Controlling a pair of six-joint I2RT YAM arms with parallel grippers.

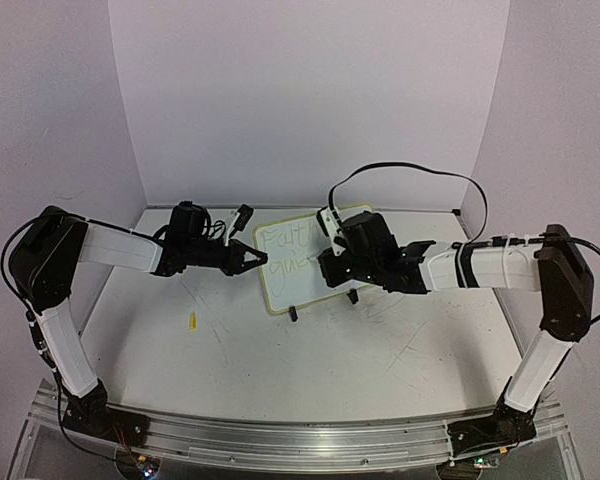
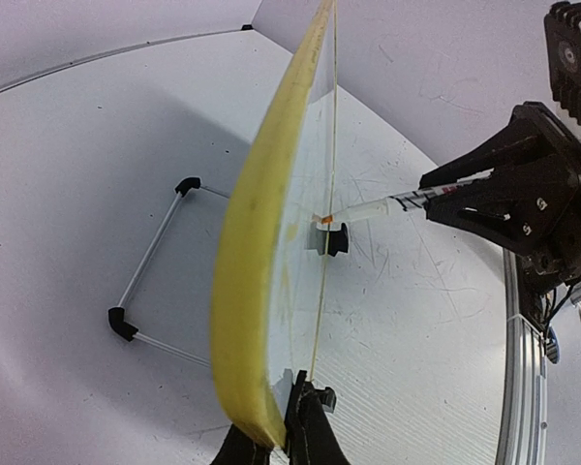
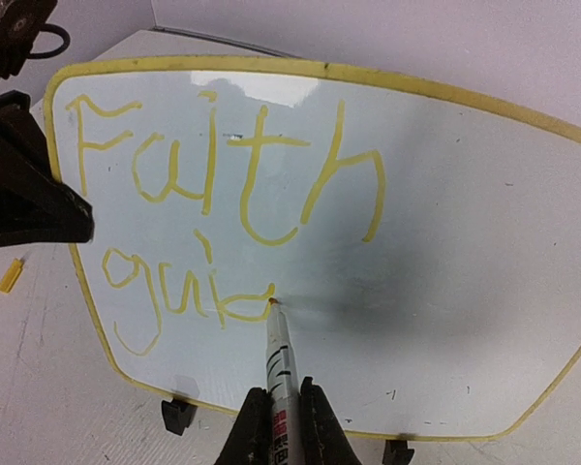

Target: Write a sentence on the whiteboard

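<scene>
At the left of the top view, the left gripper [image 1: 258,260] is seen closed on the left edge of the whiteboard [image 1: 292,268], pinched over its yellow rim, so the board is steadied. A small yellow piece [image 1: 193,321] lies loose on the surface [image 1: 310,370], below and left of the board. The whiteboard stands at the centre of the frame, propped on black feet and leaned back. Its long axis runs left to right and its face is turned toward the arms. "Faith" is written in yellow on the top line, with "gui" and an unfinished stroke beneath. At the right, the right gripper [image 3: 276,412] is clamped on a marker [image 3: 279,354]. The marker's long axis points straight from the gripper into the board, and its tip touches the face at the end of the second line. Blank board lies right of the tip, so the next strokes are judged to run that way.
</scene>
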